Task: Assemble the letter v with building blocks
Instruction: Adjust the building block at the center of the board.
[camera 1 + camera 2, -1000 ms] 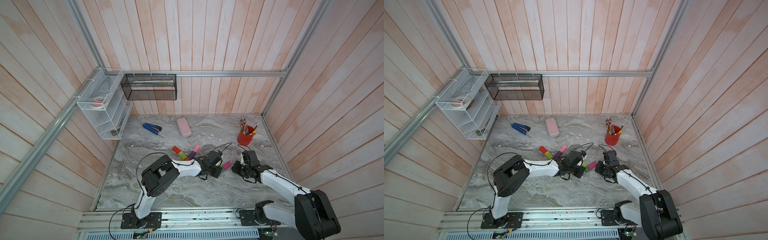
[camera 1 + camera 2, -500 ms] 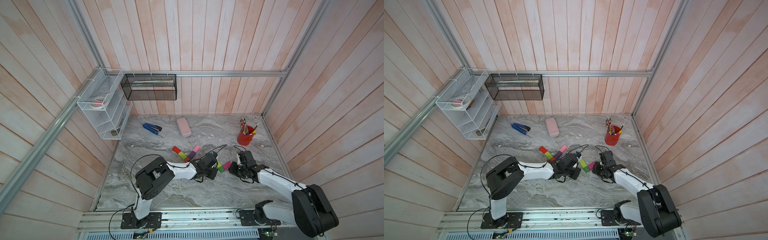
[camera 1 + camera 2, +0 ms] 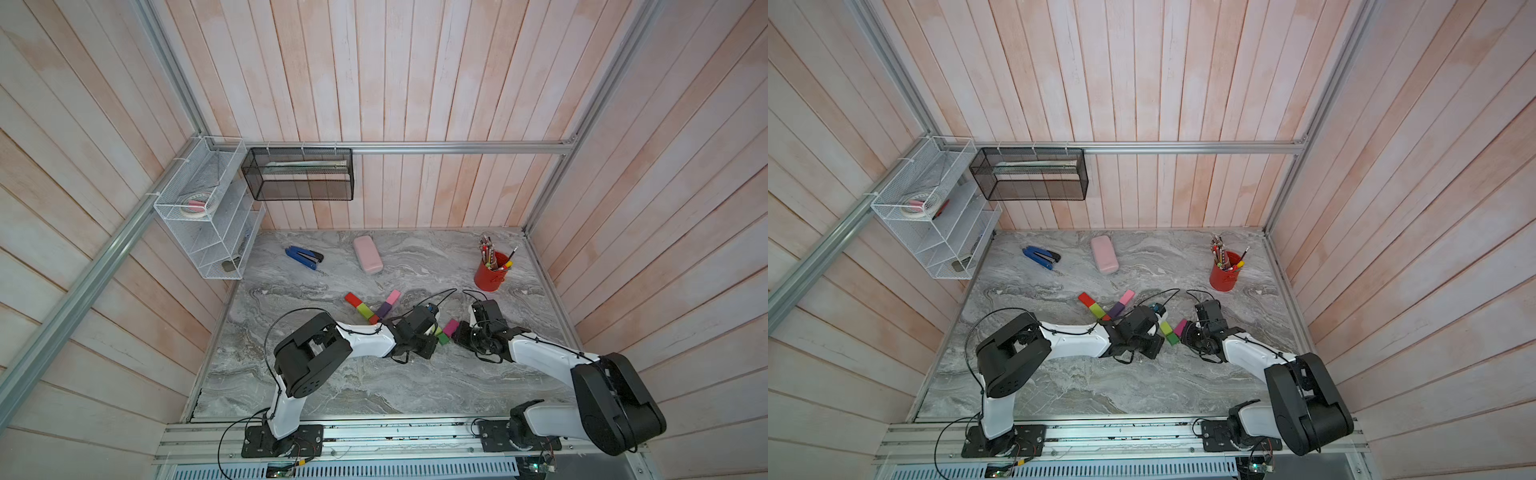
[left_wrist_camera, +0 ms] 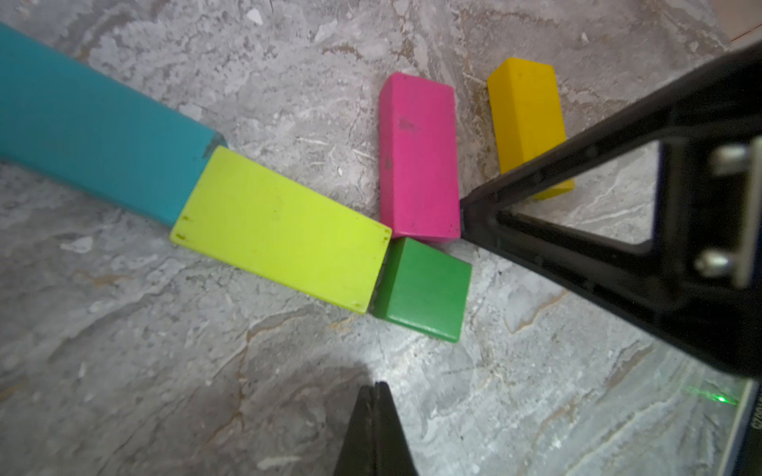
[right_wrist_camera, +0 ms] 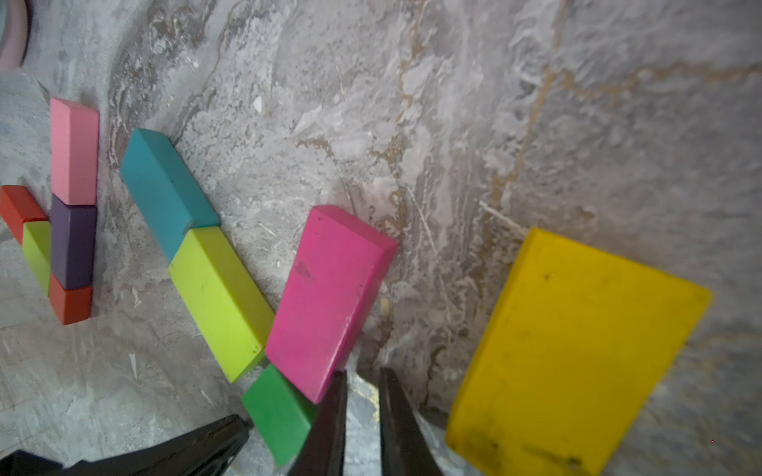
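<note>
Well off to the outer side of the left claw (image 4: pixel 376 389), five blocks lie flat on the marble table (image 5: pixel 495 123) in a V. A red block (image 5: pixel 18 206) and a first lime block (image 5: pixel 36 251) run end to end down to a red cube (image 5: pixel 70 303). A purple block (image 5: pixel 73 241) and a pink block (image 5: pixel 74 150) run end to end away from it.

The left claw has its fingers pressed together and holds nothing; its tip is near a green cube (image 4: pixel 420 284) but apart from it. Beyond that tip a teal block (image 4: pixel 95 123) and a second lime block (image 4: pixel 280 230) lie end to end, the lime one touching the cube. A magenta block (image 4: pixel 418 156) meets the cube from the other side.

The right claw (image 5: pixel 363 373) faces the left one across the cube. Its fingers stand a narrow slit apart with only table between them, and one fingertip touches the near corner of the magenta block. A yellow block (image 5: pixel 569 354) lies alone just beside the right claw, on its far side from the magenta block.
</note>
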You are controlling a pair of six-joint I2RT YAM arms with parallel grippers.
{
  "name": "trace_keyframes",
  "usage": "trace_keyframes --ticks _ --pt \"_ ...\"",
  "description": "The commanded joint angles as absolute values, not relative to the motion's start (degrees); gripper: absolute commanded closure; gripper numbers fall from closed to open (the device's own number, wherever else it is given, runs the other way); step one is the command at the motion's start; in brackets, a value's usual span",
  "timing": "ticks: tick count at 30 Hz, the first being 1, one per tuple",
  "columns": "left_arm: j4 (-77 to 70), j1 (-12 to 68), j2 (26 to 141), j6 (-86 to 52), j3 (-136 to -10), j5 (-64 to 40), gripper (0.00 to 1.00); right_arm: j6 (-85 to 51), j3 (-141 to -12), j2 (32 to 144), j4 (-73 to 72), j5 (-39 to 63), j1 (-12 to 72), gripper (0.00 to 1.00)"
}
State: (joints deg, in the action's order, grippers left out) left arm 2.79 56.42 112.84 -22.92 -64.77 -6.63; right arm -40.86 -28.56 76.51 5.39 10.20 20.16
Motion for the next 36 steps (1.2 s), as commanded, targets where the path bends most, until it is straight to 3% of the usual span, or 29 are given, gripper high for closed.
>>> trace_keyframes --ticks 1,10,18,24,36 --pt "4.6 56.5 114.4 -22.0 -65.1 -7.1 1.0 -40.4 -30.2 74.5 10.9 7.4 20.3 0.82" --pt "2.7 55.2 110.8 -24.8 -61.4 -4.9 1.0 -38.8 -32.1 71.7 15.4 9.1 19.8 0.82" --pt "-21.3 46.2 95.6 -31.9 -41.0 -12.8 1.0 -42.4 -24.5 66.2 12.3 14.4 21.3 0.84" --pt "-21.9 46.2 99.8 -30.9 -43.6 -20.4 1.0 -43.6 -21.8 68.3 8.0 17.7 21.9 0.84" --pt "-15.2 48.3 105.8 -27.1 -51.7 -22.8 1.0 -46.1 -20.2 71.0 2.2 18.4 21.9 0.85"
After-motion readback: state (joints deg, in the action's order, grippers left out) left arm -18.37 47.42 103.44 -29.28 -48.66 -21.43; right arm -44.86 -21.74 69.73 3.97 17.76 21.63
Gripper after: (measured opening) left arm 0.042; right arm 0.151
